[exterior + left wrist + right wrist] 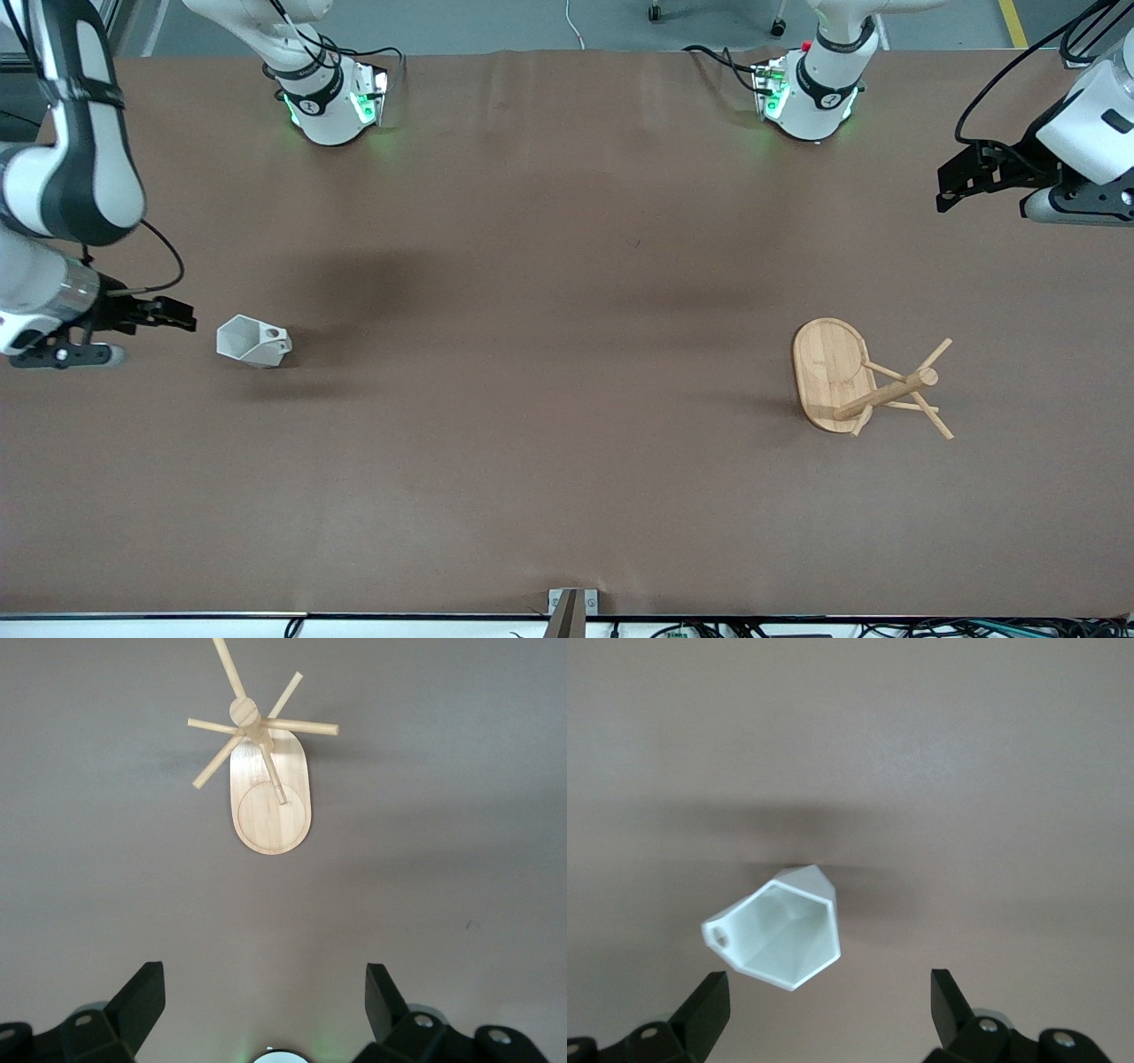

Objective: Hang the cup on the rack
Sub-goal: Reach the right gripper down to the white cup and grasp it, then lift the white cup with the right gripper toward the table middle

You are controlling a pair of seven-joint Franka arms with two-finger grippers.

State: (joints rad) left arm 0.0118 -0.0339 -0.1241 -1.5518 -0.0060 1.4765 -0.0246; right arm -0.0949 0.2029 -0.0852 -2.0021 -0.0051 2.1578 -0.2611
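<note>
The white faceted cup (254, 341) rests on the brown table toward the right arm's end, its handle with the round hole pointing away from my right gripper. In the right wrist view the cup (784, 935) shows its open mouth ahead of the jaws. My right gripper (177, 315) (831, 983) is open and empty, still well above the cup. The bamboo rack (864, 381) stands on its oval base toward the left arm's end; it also shows in the left wrist view (270, 797). My left gripper (952, 186) (266, 979) is open and empty, well away from the rack.
The brown table (549, 354) stretches between cup and rack. The two arm bases (332, 97) (811, 89) stand along the table edge farthest from the front camera. A small bracket (571, 607) sits at the nearest edge.
</note>
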